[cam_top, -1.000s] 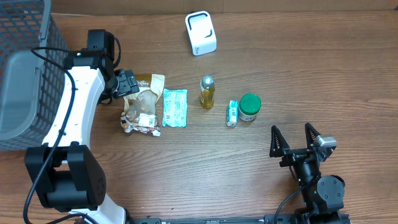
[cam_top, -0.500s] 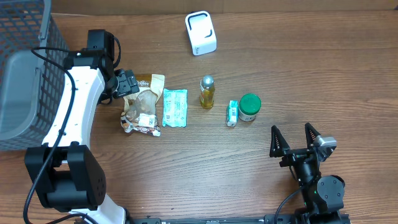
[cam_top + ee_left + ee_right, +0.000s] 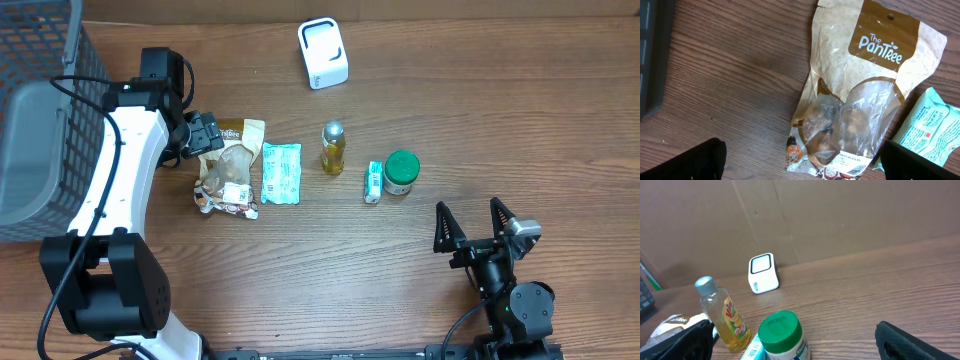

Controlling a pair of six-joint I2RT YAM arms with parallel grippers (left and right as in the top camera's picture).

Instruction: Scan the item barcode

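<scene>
Status: left pincer (image 3: 207, 135) apart, over snack pouch (image 3: 860, 100) near bench (image 3: 560, 120) left edge; right pincer (image 3: 468, 220) apart, empty, front-right corner; scanner (image 3: 323, 53) at back edge.

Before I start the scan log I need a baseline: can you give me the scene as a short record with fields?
scanner: white barcode scanner, far side, behind the row
item row: PanTree snack pouch, teal packet, yellow bottle, small box, green-lidded jar
left gripper: open, over the pouch's bottom end, holding nothing
right gripper: open, near side, apart from all items
basket: wire basket, left edge
scan: not yet begun
</scene>
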